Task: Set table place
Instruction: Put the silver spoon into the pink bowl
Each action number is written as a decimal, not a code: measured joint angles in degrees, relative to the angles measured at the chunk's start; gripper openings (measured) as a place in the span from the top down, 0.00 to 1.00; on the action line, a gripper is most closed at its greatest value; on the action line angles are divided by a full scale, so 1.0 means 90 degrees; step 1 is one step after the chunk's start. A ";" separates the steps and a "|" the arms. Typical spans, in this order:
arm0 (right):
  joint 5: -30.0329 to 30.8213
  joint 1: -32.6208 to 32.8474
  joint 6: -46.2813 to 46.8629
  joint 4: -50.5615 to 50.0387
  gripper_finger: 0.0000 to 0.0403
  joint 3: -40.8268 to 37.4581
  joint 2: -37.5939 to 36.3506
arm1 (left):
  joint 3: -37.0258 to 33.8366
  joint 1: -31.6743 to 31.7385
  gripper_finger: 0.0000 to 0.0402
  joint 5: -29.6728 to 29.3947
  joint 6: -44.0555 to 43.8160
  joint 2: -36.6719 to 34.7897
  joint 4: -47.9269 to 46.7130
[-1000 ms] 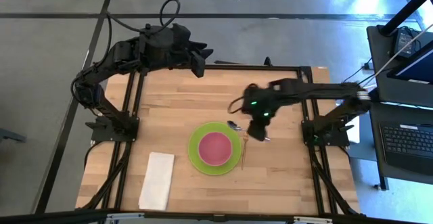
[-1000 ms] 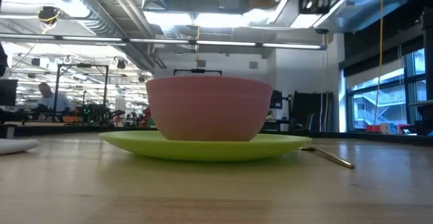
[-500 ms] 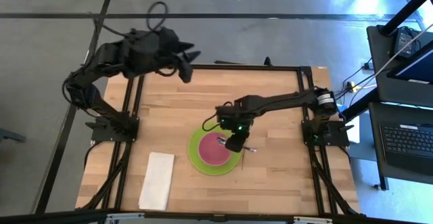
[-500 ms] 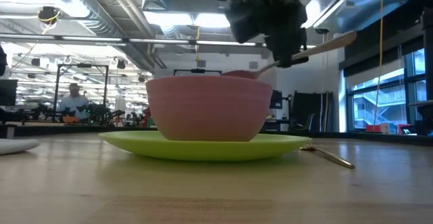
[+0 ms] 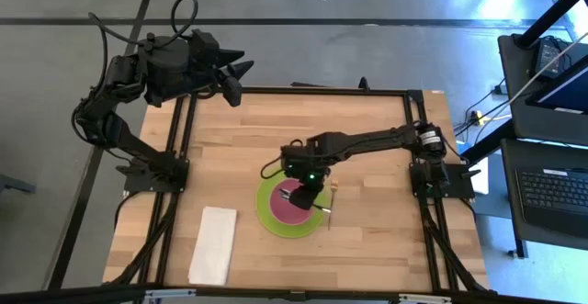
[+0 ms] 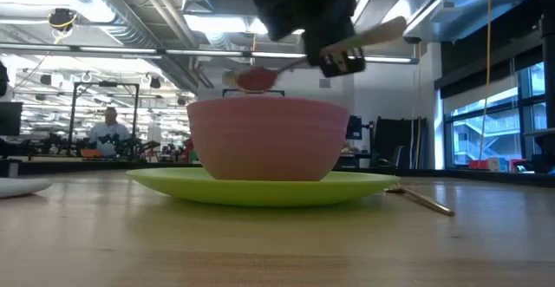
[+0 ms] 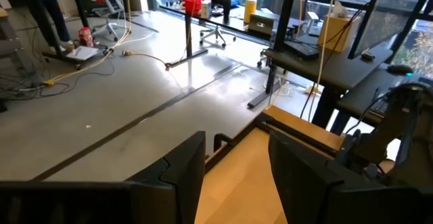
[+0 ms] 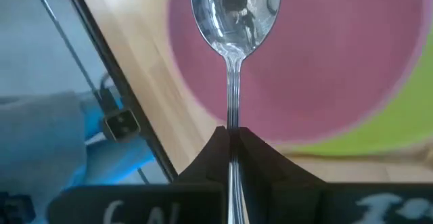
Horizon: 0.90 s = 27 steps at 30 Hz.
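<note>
The right pincer (image 5: pixel 308 189), clamped on the spoon (image 8: pixel 235 21) over the pink bowl (image 6: pixel 264 138), risks clipping its rim and shifting it, while the left pincer (image 7: pixel 233 176) waits apart beyond the bench's far left corner.

Right end effector (image 5: pixel 308 192) covers part of the pink bowl (image 5: pixel 296 200) from overhead, and its arm runs off the top edge in the low view. Spoon (image 8: pixel 235 7) bowl is clipped at the top of the right wrist view.

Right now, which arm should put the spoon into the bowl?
Right. The right gripper already clamps the spoon above the pink bowl; the left gripper sits off the table's far-left corner.
</note>
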 joint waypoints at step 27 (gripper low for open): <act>0.0127 0.0107 -0.1099 -0.3566 0.96 0.3860 0.2882 | -0.0002 -0.0143 0.61 0.0094 -0.0049 0.0046 -0.0300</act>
